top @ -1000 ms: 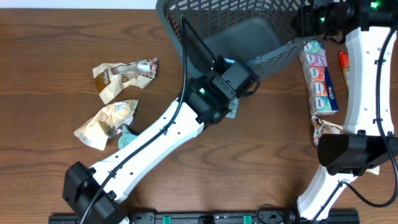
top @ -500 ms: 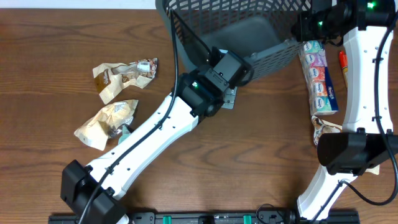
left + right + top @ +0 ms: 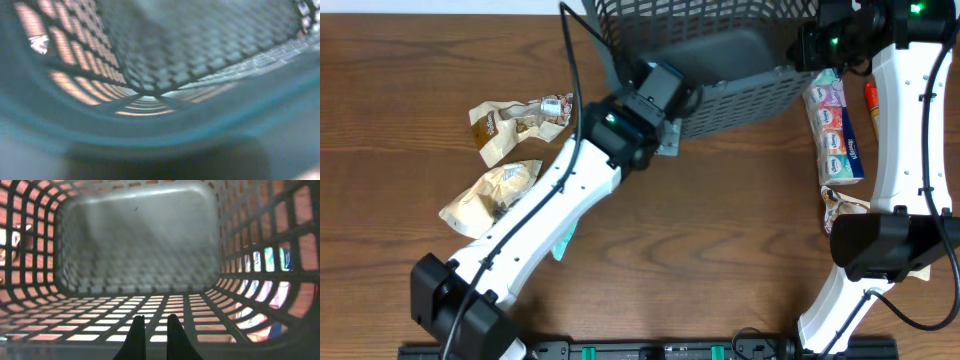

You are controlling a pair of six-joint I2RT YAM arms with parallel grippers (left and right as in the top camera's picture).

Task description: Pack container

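On the left of the wooden table [image 3: 410, 80] two crumpled tan snack packets lie near each other, one [image 3: 520, 122] farther back and one [image 3: 490, 197] nearer the front. A bit of teal wrapper [image 3: 563, 240] pokes out just beside the white left arm [image 3: 535, 225], which runs up from the front edge on a slant.

At the end of that arm the left gripper [image 3: 670, 125] meets the near left corner of the container [image 3: 745, 95], which sits at the back of the table, about the middle, tipped so that I look into its mouth at the solid bottom. That pincer is closed down on the container's rim. Its own camera is so close that the rim is only a blurred band, with latticed wall beyond.

At the container's right corner sits the right gripper [image 3: 152, 318]. Its two dark fingers stand almost together with a thin slit between them, reaching over the slotted wall. I cannot tell whether they pinch any plastic.

Right of the container a long pack of tissues [image 3: 835, 125] lies lengthwise, touching the wall at its far end. A small red packet [image 3: 873, 104] is just beside it. A crinkled wrapper [image 3: 842, 205] peeks out nearer the front, partly under the right arm [image 3: 910, 120].
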